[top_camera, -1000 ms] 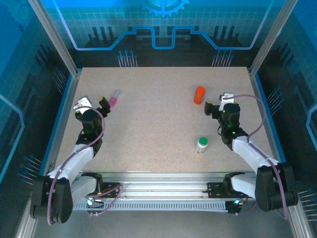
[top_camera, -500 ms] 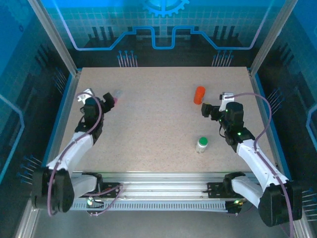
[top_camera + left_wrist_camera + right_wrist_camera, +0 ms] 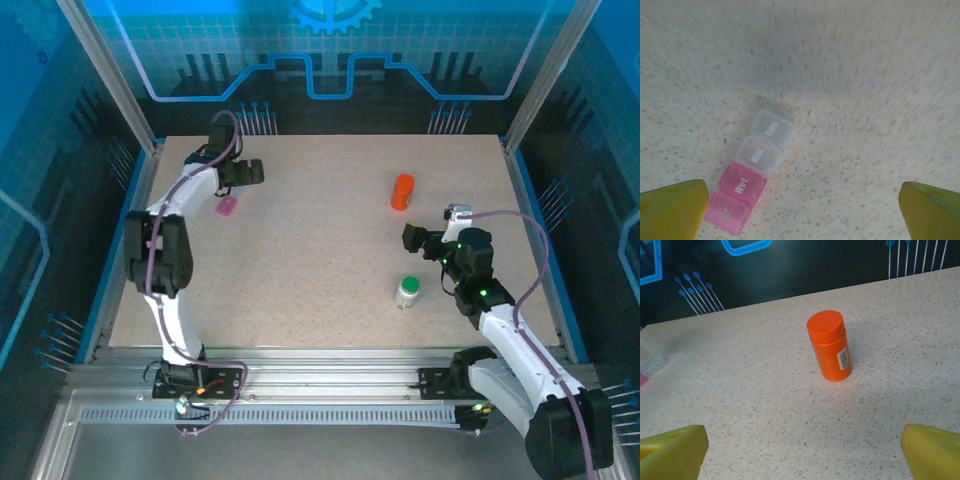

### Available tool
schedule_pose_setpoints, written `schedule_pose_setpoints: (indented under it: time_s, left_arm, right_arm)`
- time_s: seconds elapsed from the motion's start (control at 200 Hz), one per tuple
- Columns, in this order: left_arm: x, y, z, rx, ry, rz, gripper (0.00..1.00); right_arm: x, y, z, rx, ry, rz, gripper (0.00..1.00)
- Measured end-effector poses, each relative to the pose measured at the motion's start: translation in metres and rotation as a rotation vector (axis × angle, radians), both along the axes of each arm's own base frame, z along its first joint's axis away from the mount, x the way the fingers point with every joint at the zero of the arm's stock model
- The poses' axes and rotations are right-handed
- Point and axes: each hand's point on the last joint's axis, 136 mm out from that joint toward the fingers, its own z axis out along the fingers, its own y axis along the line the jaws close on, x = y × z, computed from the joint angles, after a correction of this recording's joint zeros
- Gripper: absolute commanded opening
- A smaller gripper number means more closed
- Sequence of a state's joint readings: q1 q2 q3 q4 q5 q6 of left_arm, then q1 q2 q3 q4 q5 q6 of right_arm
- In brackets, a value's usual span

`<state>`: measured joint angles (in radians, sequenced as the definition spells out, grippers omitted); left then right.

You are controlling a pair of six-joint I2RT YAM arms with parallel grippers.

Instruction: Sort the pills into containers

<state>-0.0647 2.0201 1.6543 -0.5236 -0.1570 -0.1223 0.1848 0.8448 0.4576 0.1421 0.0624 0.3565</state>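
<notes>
Nothing sorted yet: pink-and-clear plastic pill box (image 3: 752, 172) back left, orange cylindrical bottle (image 3: 830, 346) capped; left gripper (image 3: 802, 207), right gripper (image 3: 802, 452) gaping, empty.

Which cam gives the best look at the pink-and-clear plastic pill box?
Left wrist: the pink-and-clear plastic pill box is seen close up, with four joined compartments and three day labels readable. Top external shows it as a small pink speck. Right wrist catches what looks like a blurry sliver at its left edge.

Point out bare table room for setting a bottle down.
Bare: the table middle down to its near edge, between the pill box and the orange bottle and green-capped bottle. Crowded: the right gripper sits between those bottles.
</notes>
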Motion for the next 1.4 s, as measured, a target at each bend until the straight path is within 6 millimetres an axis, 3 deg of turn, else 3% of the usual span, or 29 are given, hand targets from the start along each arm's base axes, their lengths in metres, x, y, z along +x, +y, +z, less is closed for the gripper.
schedule_pose_setpoints:
  time_s: [0.095,0.235,0.49,0.68,0.876,1.091,1.401]
  left_arm:
    - [-0.006,0.001,-0.033,0.040,0.123,-0.061,0.95]
    - [-0.011,0.005,-0.057,0.097,0.236,-0.129,0.92]
    - [-0.007,0.020,-0.063,0.145,0.300,-0.185,0.88]
    - [-0.016,0.037,-0.074,0.148,0.356,-0.182,0.86]
    - [-0.018,0.052,-0.082,0.144,0.393,-0.173,0.77]
    - [-0.025,0.052,-0.097,0.132,0.447,-0.195,0.67]
    - [-0.021,0.048,-0.096,0.106,0.451,-0.206,0.47]
  right_arm:
    - [-0.001,0.002,0.008,0.025,-0.023,0.008,1.00]
    - [-0.002,0.007,0.011,0.057,-0.029,0.025,1.00]
    - [-0.002,0.014,0.007,0.088,-0.007,0.053,1.00]
    - [-0.002,0.016,0.004,0.096,0.005,0.059,1.00]
    - [-0.002,0.017,0.002,0.098,0.012,0.067,1.00]
    - [-0.001,0.018,0.002,0.100,0.010,0.070,1.00]
    - [0.000,0.019,-0.001,0.106,0.021,0.071,1.00]
